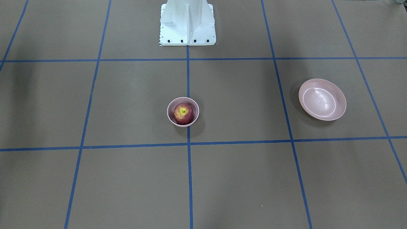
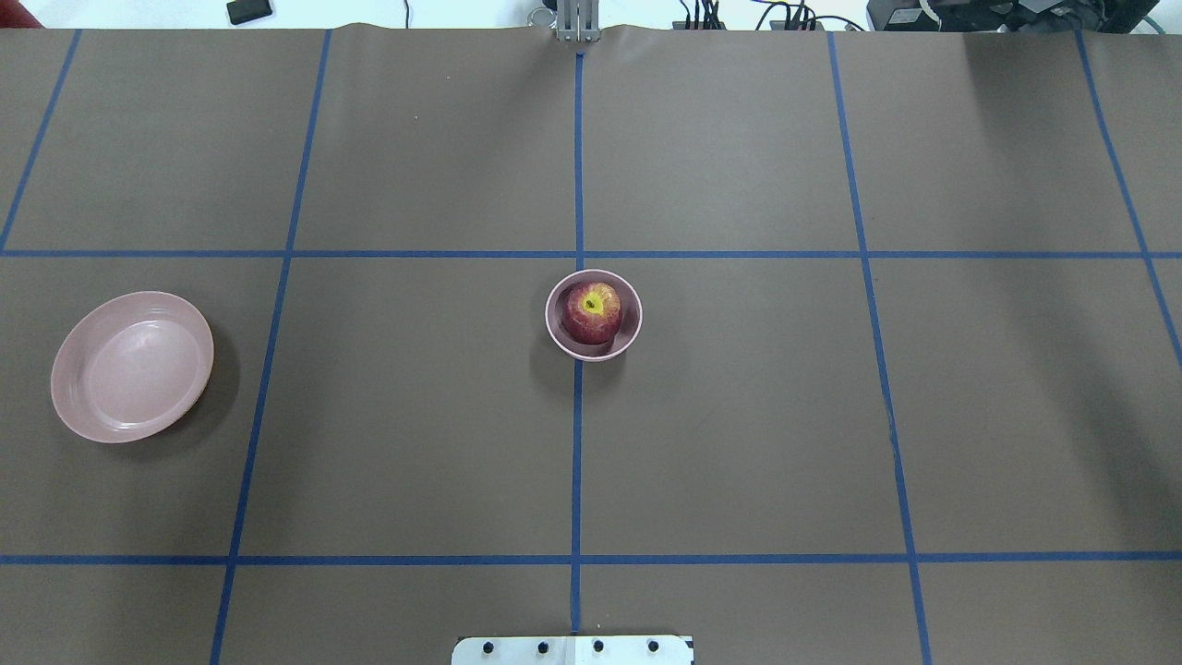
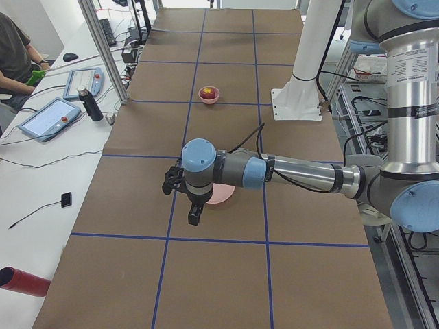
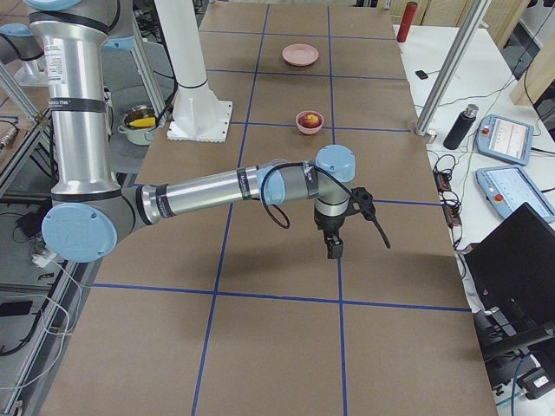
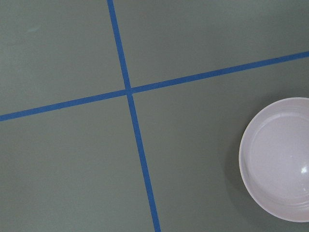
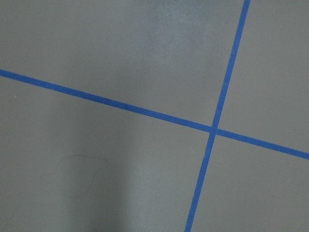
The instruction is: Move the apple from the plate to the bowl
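Observation:
The dark red apple (image 1: 183, 113) sits inside the small deep pink bowl (image 1: 196, 111) at the table's middle; both also show in the overhead view, the apple (image 2: 593, 312) in the bowl (image 2: 632, 320). The wide shallow pink plate (image 1: 321, 100) lies empty on the robot's left (image 2: 129, 367), and it shows in the left wrist view (image 5: 280, 159). My left gripper (image 3: 195, 216) hangs over the table next to the plate (image 3: 223, 197). My right gripper (image 4: 334, 247) hangs over bare table, far from the bowl (image 4: 309, 126). Whether either is open or shut I cannot tell.
The white robot pedestal (image 1: 187, 25) stands at the table's edge behind the bowl. Blue tape lines grid the brown table. A side desk holds tablets (image 3: 49, 118) and a bottle (image 3: 90, 104); metal posts (image 4: 447, 65) rise at the table's far edge.

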Controlling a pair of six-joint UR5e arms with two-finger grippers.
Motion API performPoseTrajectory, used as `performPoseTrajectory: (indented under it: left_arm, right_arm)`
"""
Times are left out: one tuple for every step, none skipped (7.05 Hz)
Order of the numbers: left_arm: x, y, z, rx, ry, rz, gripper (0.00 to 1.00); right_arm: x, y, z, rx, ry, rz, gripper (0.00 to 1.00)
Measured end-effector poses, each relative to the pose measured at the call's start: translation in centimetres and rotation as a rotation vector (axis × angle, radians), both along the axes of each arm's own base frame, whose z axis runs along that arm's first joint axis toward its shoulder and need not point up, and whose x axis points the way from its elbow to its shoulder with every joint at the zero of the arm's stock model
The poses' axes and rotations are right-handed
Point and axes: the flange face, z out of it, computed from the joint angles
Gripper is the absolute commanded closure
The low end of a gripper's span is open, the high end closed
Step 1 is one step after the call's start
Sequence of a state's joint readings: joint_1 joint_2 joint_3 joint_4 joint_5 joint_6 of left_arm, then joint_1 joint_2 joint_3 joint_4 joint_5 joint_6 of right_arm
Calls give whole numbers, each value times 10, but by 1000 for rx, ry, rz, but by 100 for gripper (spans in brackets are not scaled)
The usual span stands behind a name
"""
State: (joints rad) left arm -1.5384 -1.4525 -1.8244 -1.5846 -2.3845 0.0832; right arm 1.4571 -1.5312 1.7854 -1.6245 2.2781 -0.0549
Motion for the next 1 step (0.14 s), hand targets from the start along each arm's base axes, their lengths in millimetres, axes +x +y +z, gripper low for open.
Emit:
performPoseTrajectory:
  left_arm:
    - [0, 0, 2, -3, -1, 1, 2]
  right_arm:
    - [0, -2, -3, 3, -3, 2, 0]
